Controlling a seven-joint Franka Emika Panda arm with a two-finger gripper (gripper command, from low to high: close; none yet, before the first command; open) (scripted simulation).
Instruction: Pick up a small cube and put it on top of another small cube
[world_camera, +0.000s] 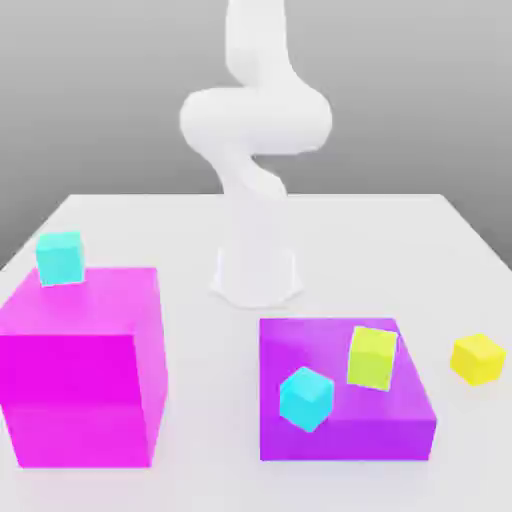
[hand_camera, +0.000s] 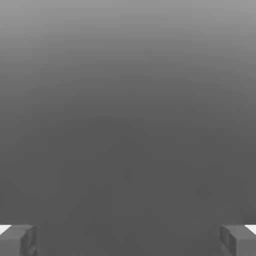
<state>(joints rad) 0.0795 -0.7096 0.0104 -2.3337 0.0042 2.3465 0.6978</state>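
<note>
Several small cubes lie about the white table. A cyan cube (world_camera: 60, 257) sits on the back corner of a tall magenta block (world_camera: 85, 365) at the exterior view's left. Another cyan cube (world_camera: 305, 397) and a yellow-green cube (world_camera: 371, 357) rest on a low purple slab (world_camera: 340, 430). A yellow cube (world_camera: 477, 358) lies on the table at the exterior view's right. In the hand view my gripper (hand_camera: 128, 240) is open, its two grey fingertips (hand_camera: 17, 240) far apart with nothing between them, facing plain grey background.
The arm's white base (world_camera: 256, 270) stands at the middle of the table (world_camera: 380, 240), behind the purple slab, and the arm rises out of the picture's top. The table's edges run along both sides.
</note>
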